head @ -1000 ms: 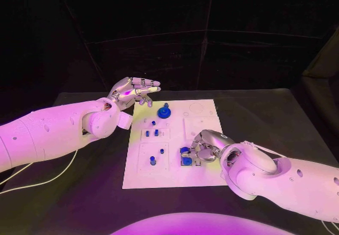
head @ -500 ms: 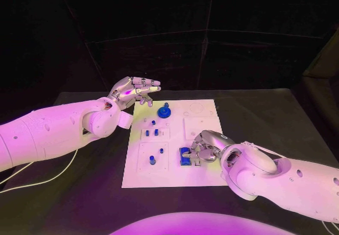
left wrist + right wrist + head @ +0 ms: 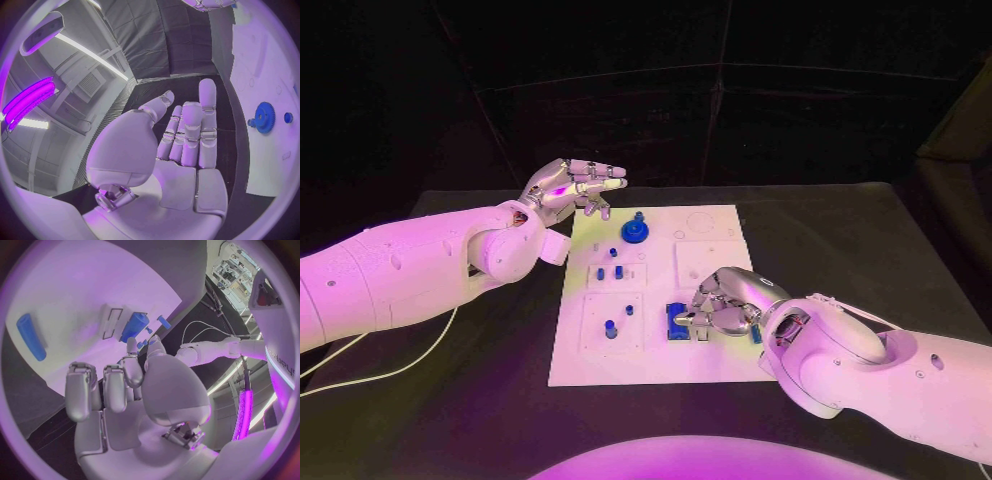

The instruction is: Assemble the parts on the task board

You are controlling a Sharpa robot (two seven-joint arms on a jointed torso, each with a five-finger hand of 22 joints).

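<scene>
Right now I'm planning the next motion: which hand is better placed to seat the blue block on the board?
Right hand: its fingers already hover above the blue block. The left hand hovers off the task board.

White task board (image 3: 711, 225) flat mid-table; blue gear (image 3: 635, 231) at far end, small blue parts (image 3: 610, 272) mid-board.

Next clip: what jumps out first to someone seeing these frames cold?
The white task board in the middle of the black table, dotted with small blue parts, draws the eye first. The right hand hovers well above a blue block near the board's near edge. The left hand hovers off the board's far left corner, holding nothing, close to a blue gear.
</scene>
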